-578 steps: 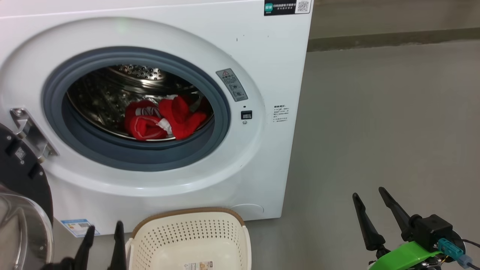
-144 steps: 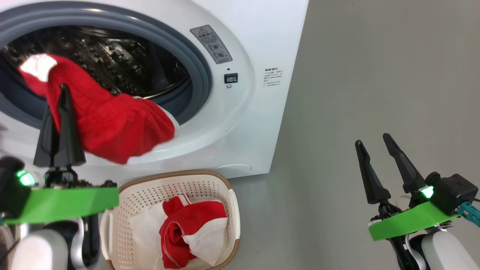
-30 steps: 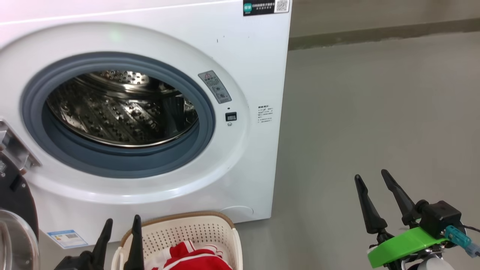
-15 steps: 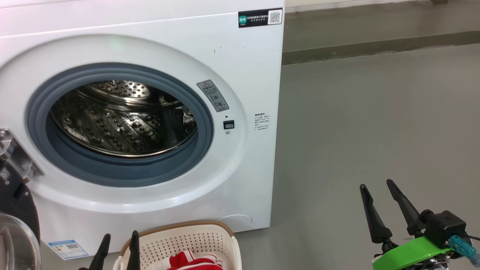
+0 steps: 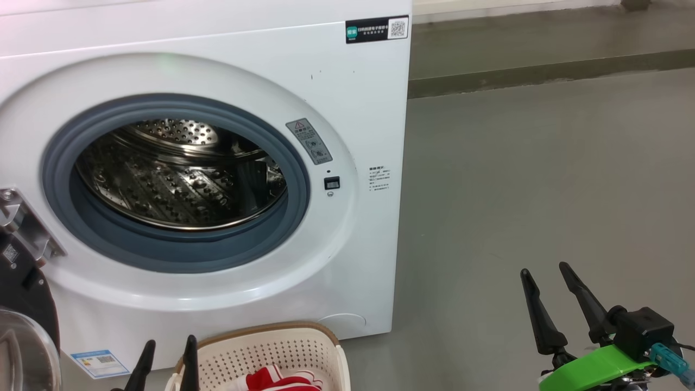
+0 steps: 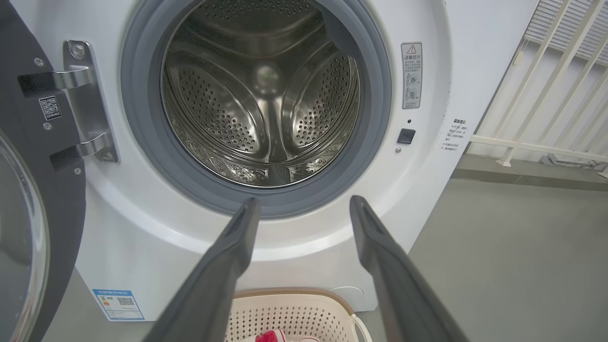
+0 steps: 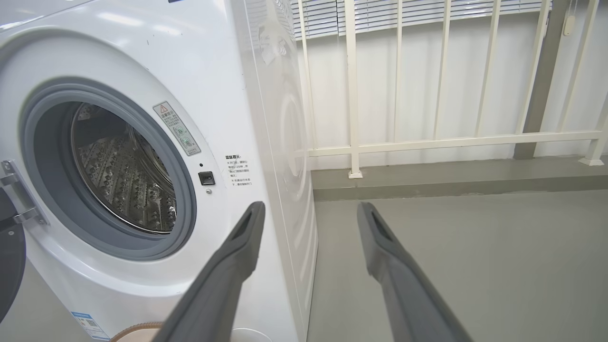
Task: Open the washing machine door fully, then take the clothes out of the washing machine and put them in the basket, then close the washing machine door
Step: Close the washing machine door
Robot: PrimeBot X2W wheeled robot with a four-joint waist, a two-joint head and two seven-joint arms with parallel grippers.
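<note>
Unloading done, one step left

The clothes (image 5: 279, 377), pulled through the opening seconds ago, are now seen in the basket (image 5: 271, 332) at the foot of the washing machine (image 5: 358, 108), and the drum (image 5: 179, 174) is bare. The left gripper (image 5: 169, 341) beside the basket and the right gripper (image 5: 544, 268) over the floor are both held spread and empty. The washing machine door (image 5: 21, 293) is swung wide at the left, so only its closing is judged to remain.

The washing machine (image 5: 358, 98) is glossy white, its drum (image 5: 179, 179) shiny perforated steel, its ring (image 5: 179, 258) matt rubber, the basket (image 5: 271, 353) plastic.
</note>
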